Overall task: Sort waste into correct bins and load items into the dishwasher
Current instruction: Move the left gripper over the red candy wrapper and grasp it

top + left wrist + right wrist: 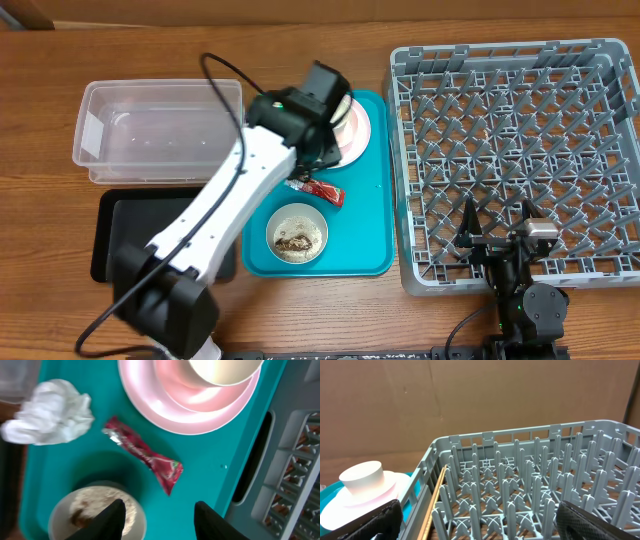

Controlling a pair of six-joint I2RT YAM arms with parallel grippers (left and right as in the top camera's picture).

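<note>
My left gripper (159,516) is open and empty, hovering over the teal tray (215,490) between the rice bowl (90,512) and the red snack wrapper (145,455). The crumpled white napkin (50,412) lies at the tray's left. The pale pink plate (200,410) carries a cream cup (222,370). Overhead, my left gripper (322,150) is above the wrapper (320,191), next to the plate (357,130); the bowl (297,236) holds rice and brown scraps. My right gripper (477,520) is open and empty at the near edge of the grey dish rack (530,485).
A clear tub (160,130) stands at the left, with a black tray (115,240) in front of it. The dish rack (520,140) fills the right side. My left arm covers the napkin in the overhead view. Wooden chopsticks (432,505) lie along the rack's left wall.
</note>
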